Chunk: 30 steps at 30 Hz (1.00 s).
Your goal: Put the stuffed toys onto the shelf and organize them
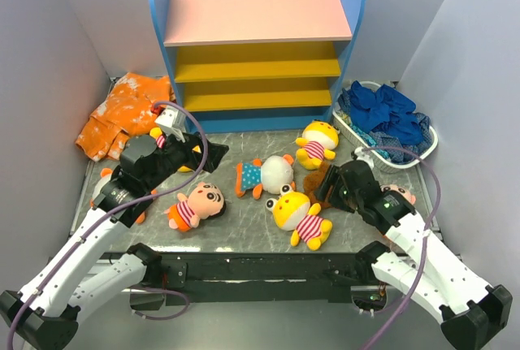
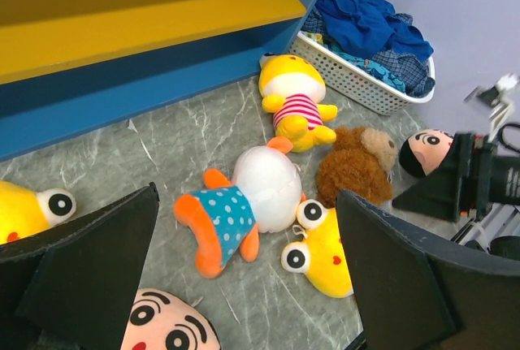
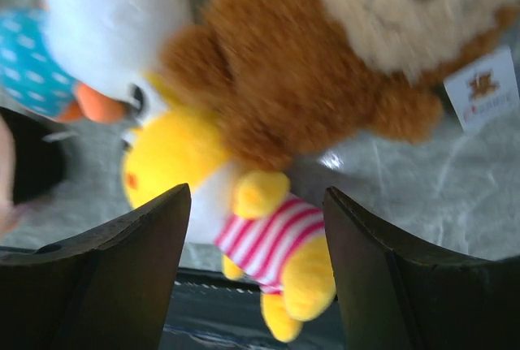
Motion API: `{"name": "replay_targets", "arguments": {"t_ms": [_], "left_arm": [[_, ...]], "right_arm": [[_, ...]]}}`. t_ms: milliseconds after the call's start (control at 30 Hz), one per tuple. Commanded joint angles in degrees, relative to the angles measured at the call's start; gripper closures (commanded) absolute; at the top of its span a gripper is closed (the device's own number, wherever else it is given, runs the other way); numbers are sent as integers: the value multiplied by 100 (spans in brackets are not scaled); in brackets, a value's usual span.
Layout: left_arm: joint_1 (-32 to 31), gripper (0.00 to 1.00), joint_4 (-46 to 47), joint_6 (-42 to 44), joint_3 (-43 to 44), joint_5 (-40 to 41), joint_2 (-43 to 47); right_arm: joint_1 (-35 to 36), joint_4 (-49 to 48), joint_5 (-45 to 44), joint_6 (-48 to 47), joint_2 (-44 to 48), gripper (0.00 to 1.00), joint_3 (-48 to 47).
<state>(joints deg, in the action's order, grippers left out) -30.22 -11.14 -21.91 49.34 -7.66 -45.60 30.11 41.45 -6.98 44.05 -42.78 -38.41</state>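
The grey marble surface [image 1: 236,235] in front of the shelf [image 1: 258,19] is strewn with the stuffed toys [image 1: 195,204]; none is shelved. The left pincer [image 2: 246,196] is held wide open high up, to the left of the dotted-shirt toy [image 2: 219,216]. The right pincer [image 3: 256,196] is lowered, open, at the brown monkey [image 3: 276,82], which is crowded by a yellow striped toy [image 3: 272,240].

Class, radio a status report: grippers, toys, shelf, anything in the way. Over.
Left gripper open, empty. Right gripper open over brown monkey and yellow striped toy. Stuffed toys all on table, shelf bare. Nothing blocking shelf.
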Motion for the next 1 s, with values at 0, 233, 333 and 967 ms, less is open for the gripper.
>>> {"name": "replay_targets", "arguments": {"t_ms": [0, 233, 333, 967], "left_arm": [[-11, 4, 121, 38, 93, -7, 17], [-11, 4, 165, 47, 84, -69, -27], [-11, 3, 68, 64, 137, -60, -63], [-11, 3, 112, 91, 85, -25, 96]], "right_arm": [[21, 319, 232, 191, 384, 27, 447], [100, 618, 382, 481, 701, 30, 625], [136, 733, 443, 560, 745, 31, 633], [601, 829, 628, 710, 701, 38, 967]]}}
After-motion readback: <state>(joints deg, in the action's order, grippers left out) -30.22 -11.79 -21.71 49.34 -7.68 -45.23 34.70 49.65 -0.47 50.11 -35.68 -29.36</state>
